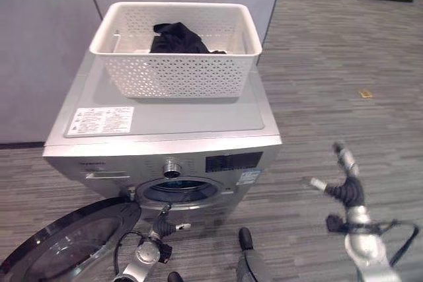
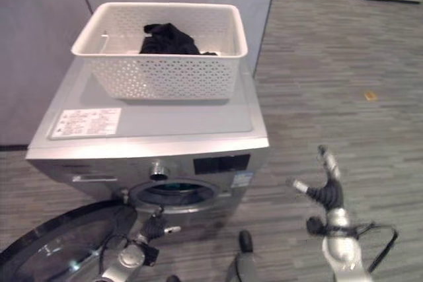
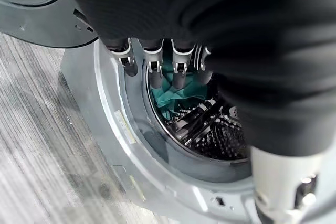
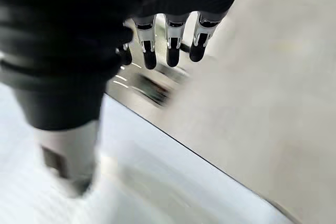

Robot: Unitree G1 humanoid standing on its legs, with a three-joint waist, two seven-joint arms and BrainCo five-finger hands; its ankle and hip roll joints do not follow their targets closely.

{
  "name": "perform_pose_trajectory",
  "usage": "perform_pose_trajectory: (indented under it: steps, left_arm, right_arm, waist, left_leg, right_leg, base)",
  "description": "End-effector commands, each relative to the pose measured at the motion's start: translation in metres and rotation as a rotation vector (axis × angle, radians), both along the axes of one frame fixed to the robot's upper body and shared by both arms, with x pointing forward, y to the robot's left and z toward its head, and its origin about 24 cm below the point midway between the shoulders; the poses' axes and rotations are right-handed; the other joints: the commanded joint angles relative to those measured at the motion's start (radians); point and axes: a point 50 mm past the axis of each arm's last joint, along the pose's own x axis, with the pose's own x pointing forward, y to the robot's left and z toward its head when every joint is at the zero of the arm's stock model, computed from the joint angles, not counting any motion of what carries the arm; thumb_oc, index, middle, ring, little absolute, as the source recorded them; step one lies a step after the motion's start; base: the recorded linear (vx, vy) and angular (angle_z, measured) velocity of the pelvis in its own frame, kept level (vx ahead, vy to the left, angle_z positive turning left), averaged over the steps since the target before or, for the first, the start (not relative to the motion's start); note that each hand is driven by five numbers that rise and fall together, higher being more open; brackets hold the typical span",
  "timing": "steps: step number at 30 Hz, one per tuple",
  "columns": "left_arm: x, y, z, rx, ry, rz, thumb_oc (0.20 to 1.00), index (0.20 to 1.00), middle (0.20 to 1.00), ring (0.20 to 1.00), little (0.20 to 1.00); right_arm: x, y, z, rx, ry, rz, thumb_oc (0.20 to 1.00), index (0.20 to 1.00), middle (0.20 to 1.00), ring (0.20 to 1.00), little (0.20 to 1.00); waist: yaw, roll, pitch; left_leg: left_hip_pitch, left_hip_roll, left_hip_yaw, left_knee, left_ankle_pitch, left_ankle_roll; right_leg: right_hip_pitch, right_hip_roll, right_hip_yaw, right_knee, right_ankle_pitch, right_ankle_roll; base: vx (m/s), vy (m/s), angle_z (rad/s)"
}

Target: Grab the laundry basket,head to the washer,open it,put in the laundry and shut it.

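Left hand: the left hand (image 3: 157, 72) sits low in front of the washer (image 1: 165, 123), just outside the drum opening (image 1: 180, 191); fingers hang straight and relaxed, nothing held.
Right hand: the right hand (image 1: 347, 186) is raised over the floor to the right of the washer, well apart from it; fingers and thumb spread, nothing held.
Drum contents: a teal cloth (image 3: 176, 92) lies inside the drum (image 3: 210, 124), toward the back, beyond the left fingertips.
Drum build: perforated metal wall with raised ribs, ringed by a smooth grey gasket.
Washer door: the round door (image 1: 63, 246) is swung fully open to the left, dark glass in a glossy black rim, lying low beside the left arm.
Washer body: silver-grey front-loader with a flat top, a round dial (image 1: 172, 166) and a dark display panel (image 1: 232, 161) on the front; a white label (image 1: 100, 121) sits on the top near its left front corner.
Laundry basket: the laundry basket (image 1: 175, 74) stands on the washer top toward the back, upright; white plastic, rectangular, walls pierced in a lattice pattern.
Basket contents: dark laundry (image 1: 178, 37) is bunched inside, with a pale item just visible beside it.
Surroundings: grey partition panels (image 1: 39, 44) stand behind and left of the washer; grey striped floor (image 1: 330, 84) with a small yellowish scrap (image 1: 365, 94) to the right.
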Motion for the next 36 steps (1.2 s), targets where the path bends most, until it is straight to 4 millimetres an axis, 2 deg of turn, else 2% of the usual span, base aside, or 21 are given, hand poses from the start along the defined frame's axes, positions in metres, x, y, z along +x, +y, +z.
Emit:
perform_pose_trajectory:
  steps: [1,2,3,4,5,6,8,9,10,12,14,15,16,18,20,22,24,25,30,36]
  left_arm:
    - [0.023,-0.008,0.014,-0.018,-0.086,-0.022,1.0,1.0,1.0,1.0,1.0]
    - [0.023,-0.012,0.013,-0.009,-0.073,-0.059,1.0,1.0,1.0,1.0,1.0]
    - [0.025,-0.015,0.013,-0.011,-0.076,-0.074,1.0,1.0,1.0,1.0,1.0]
    - [0.024,-0.018,0.012,-0.006,-0.067,-0.092,1.0,1.0,1.0,1.0,1.0]
    - [0.025,-0.022,0.012,-0.006,-0.061,-0.109,1.0,1.0,1.0,1.0,1.0]
    - [0.026,-0.022,0.012,-0.007,-0.063,-0.108,1.0,1.0,1.0,1.0,1.0]
    - [0.024,-0.023,0.008,0.002,-0.035,-0.112,1.0,1.0,1.0,1.0,1.0]
    - [0.023,-0.025,0.007,0.002,-0.029,-0.118,1.0,1.0,1.0,1.0,1.0]
    - [0.023,-0.025,0.007,0.001,-0.03,-0.116,1.0,1.0,1.0,1.0,1.0]
    - [0.021,-0.023,0.005,0.013,-0.013,-0.12,1.0,1.0,1.0,1.0,1.0]
    - [0.015,-0.022,0.001,0.003,0.013,-0.119,1.0,1.0,1.0,1.0,1.0]
    - [0.011,-0.022,-0.001,-0.006,0.028,-0.115,1.0,1.0,1.0,1.0,1.0]
    - [0.002,-0.019,-0.007,-0.017,0.07,-0.109,1.0,1.0,1.0,1.0,1.0]
    - [-0.001,-0.018,-0.009,-0.026,0.081,-0.106,1.0,1.0,1.0,1.0,1.0]
    - [-0.007,-0.016,-0.011,-0.043,0.105,-0.113,1.0,1.0,1.0,1.0,1.0]
    - [-0.014,-0.012,-0.015,-0.04,0.138,-0.133,1.0,1.0,1.0,1.0,1.0]
    - [-0.018,-0.013,-0.017,-0.053,0.159,-0.122,1.0,1.0,1.0,1.0,1.0]
    - [-0.02,-0.011,-0.019,-0.066,0.178,-0.107,1.0,1.0,1.0,1.0,1.0]
    - [-0.02,-0.014,-0.019,-0.105,0.182,-0.105,1.0,1.0,1.0,1.0,1.0]
    - [-0.023,-0.012,-0.02,-0.119,0.196,-0.107,1.0,1.0,1.0,1.0,1.0]
  right_arm:
    - [0.011,-0.002,0.053,-0.132,-0.248,-0.031,1.0,1.0,1.0,1.0,1.0]
    - [0.016,-0.005,0.08,-0.205,-0.355,-0.055,1.0,1.0,1.0,1.0,1.0]
    - [0.02,-0.006,0.089,-0.217,-0.392,-0.072,1.0,1.0,1.0,1.0,1.0]
    - [0.023,-0.006,0.099,-0.218,-0.44,-0.08,1.0,1.0,1.0,1.0,1.0]
    - [0.027,-0.003,0.117,-0.224,-0.523,-0.091,1.0,1.0,1.0,1.0,1.0]
    - [0.027,-0.003,0.118,-0.223,-0.525,-0.091,1.0,1.0,1.0,1.0,1.0]
    - [0.026,0.0,0.131,-0.226,-0.588,-0.076,1.0,1.0,1.0,1.0,1.0]
    - [0.026,0.008,0.147,-0.261,-0.646,-0.037,1.0,1.0,1.0,1.0,1.0]
    - [0.027,0.008,0.147,-0.26,-0.648,-0.036,1.0,1.0,1.0,1.0,1.0]
    - [0.026,0.019,0.166,-0.322,-0.703,0.035,1.0,1.0,1.0,1.0,1.0]
    - [0.027,0.027,0.189,-0.404,-0.739,0.111,1.0,1.0,1.0,1.0,1.0]
    - [0.03,0.031,0.198,-0.416,-0.742,0.153,1.0,1.0,1.0,1.0,1.0]
    - [0.04,0.036,0.212,-0.453,-0.684,0.239,1.0,1.0,1.0,1.0,1.0]
    - [0.044,0.038,0.219,-0.487,-0.655,0.269,1.0,1.0,1.0,1.0,1.0]
    - [0.058,0.04,0.24,-0.602,-0.552,0.321,1.0,1.0,1.0,1.0,1.0]
    - [0.071,0.037,0.254,-0.632,-0.458,0.327,1.0,1.0,1.0,1.0,1.0]
    - [0.088,0.044,0.267,-0.663,-0.37,0.361,1.0,1.0,1.0,1.0,1.0]
    - [0.101,0.044,0.268,-0.698,-0.24,0.387,1.0,1.0,1.0,1.0,1.0]
    - [0.122,0.041,0.269,-0.729,-0.075,0.382,1.0,1.0,1.0,1.0,1.0]
    - [0.145,0.039,0.255,-0.825,0.125,0.344,1.0,1.0,1.0,1.0,1.0]
  waist:
    - [0.03,0.047,0.052]
    - [0.042,0.045,0.046]
    - [0.05,0.046,0.044]
    - [0.061,0.049,0.047]
    - [0.072,0.04,0.051]
    - [0.071,0.04,0.052]
    - [0.084,0.026,0.053]
    - [0.106,0.01,0.044]
    - [0.103,0.007,0.045]
    - [0.122,-0.012,0.03]
    - [0.132,-0.013,0.006]
    - [0.137,-0.017,-0.002]
    - [0.153,-0.035,-0.023]
    - [0.154,-0.037,-0.029]
    - [0.166,-0.046,-0.037]
    - [0.18,-0.061,-0.047]
    - [0.173,-0.057,-0.051]
    - [0.176,-0.064,-0.054]
    - [0.182,-0.06,-0.052]
    - [0.194,-0.061,-0.046]
  left_leg:
    - [0.06,0.011,-0.115,-0.008,-0.095,0.033]
    - [0.054,0.0,-0.132,0.006,-0.109,0.038]
    - [0.047,-0.002,-0.14,0.014,-0.118,0.039]
    - [0.048,0.0,-0.153,0.031,-0.136,0.04]
    - [0.048,-0.011,-0.182,0.052,-0.142,0.036]
    - [0.046,-0.012,-0.182,0.054,-0.142,0.037]
    - [0.059,-0.029,-0.238,0.054,-0.143,0.026]
    - [0.079,-0.027,-0.271,0.046,-0.145,0.011]
    - [0.077,-0.03,-0.271,0.044,-0.137,0.009]
    - [0.081,-0.015,-0.292,0.032,-0.123,-0.008]
    - [0.097,0.017,-0.313,-0.005,-0.103,-0.03]
    - [0.104,0.032,-0.316,-0.017,-0.095,-0.038]
    - [0.12,0.06,-0.319,-0.044,-0.077,-0.054]
    - [0.129,0.071,-0.319,-0.059,-0.069,-0.06]
    - [0.144,0.093,-0.32,-0.087,-0.048,-0.074]
    - [0.151,0.109,-0.317,-0.105,-0.031,-0.086]
    - [0.161,0.127,-0.312,-0.128,-0.012,-0.098]
    - [0.164,0.141,-0.313,-0.141,0.003,-0.108]
    - [0.156,0.156,-0.328,-0.153,0.023,-0.123]
    - [0.145,0.175,-0.346,-0.165,0.041,-0.135]
  right_leg:
    - [0.01,-0.027,0.06,0.072,0.136,0.052]
    - [-0.014,-0.024,0.095,0.026,0.125,0.052]
    - [-0.028,-0.022,0.098,0.007,0.118,0.052]
    - [-0.032,-0.015,0.094,-0.017,0.086,0.052]
    - [-0.048,-0.005,0.115,-0.024,0.079,0.052]
    - [-0.05,-0.006,0.115,-0.022,0.078,0.052]
    - [-0.027,0.023,0.177,0.011,0.036,0.052]
    - [-0.014,0.035,0.182,0.042,0.029,0.052]
    - [-0.017,0.032,0.183,0.041,0.035,0.052]
    - [-0.01,0.037,0.158,0.052,0.038,0.052]
    - [0.014,0.045,0.118,0.04,0.029,0.052]
    - [0.028,0.048,0.098,0.03,0.027,0.052]
    - [0.054,0.057,0.074,0.005,0.018,0.052]
    - [0.066,0.062,0.064,-0.006,0.016,0.049]
    - [0.083,0.078,0.051,-0.022,0.007,0.038]
    - [0.094,0.088,0.04,-0.032,0.0,0.031]
    - [0.103,0.099,0.033,-0.04,-0.005,0.025]
    - [0.109,0.107,0.026,-0.044,-0.012,0.019]
    - [0.119,0.114,0.005,-0.045,-0.025,0.01]
    - [0.126,0.121,-0.022,-0.038,-0.041,-0.001]
  base:
    - [0.06,-0.003,0.41]
    - [0.07,-0.028,0.33]
    - [0.15,-0.036,0.2]
    - [0.16,-0.073,0.04]
    - [0.12,-0.06,0.08]
    - [0.11,-0.064,0.35]
    - [0.13,-0.08,0.78]
    - [0.1,-0.114,0.91]
    - [0.09,-0.172,0.91]
    - [0.08,-0.201,0.63]
    - [0.11,-0.196,0.67]
    - [0.11,-0.209,0.43]
    - [0.08,-0.152,0.12]
    - [0.07,-0.11,-0.02]
    - [0.05,-0.11,0.04]
    - [0.02,-0.075,-0.02]
    - [0.02,-0.059,-0.03]
    - [0.01,-0.039,0.0]
    - [0.01,-0.024,0.05]
    - [0.01,-0.021,0.1]
